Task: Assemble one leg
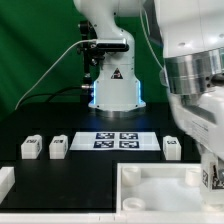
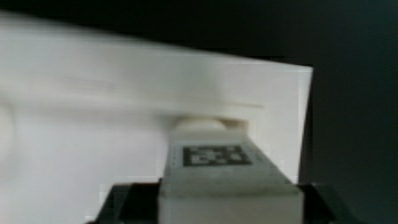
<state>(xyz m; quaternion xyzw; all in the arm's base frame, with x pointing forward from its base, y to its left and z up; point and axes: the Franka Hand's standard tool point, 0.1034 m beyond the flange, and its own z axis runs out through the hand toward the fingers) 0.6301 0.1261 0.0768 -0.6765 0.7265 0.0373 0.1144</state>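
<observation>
Here you go: your fingers (image 2: 135, 204) are pinched narrow on the leg (image 2: 217, 165), with its tag facing the wrist camera. You hold it over the panel (image 1: 150, 188) at the worktop's (image 1: 85, 168) near edge, by the corner on the exterior view's right. The leg's tip meets the panel at what looks like a corner socket, but blur hides whether it is seated. I read this as the insertion step. Next, hold it upright, press down and twist it home. Spare legs (image 1: 57, 148) sit beside the marker board (image 1: 110, 140), mid-worktop.
</observation>
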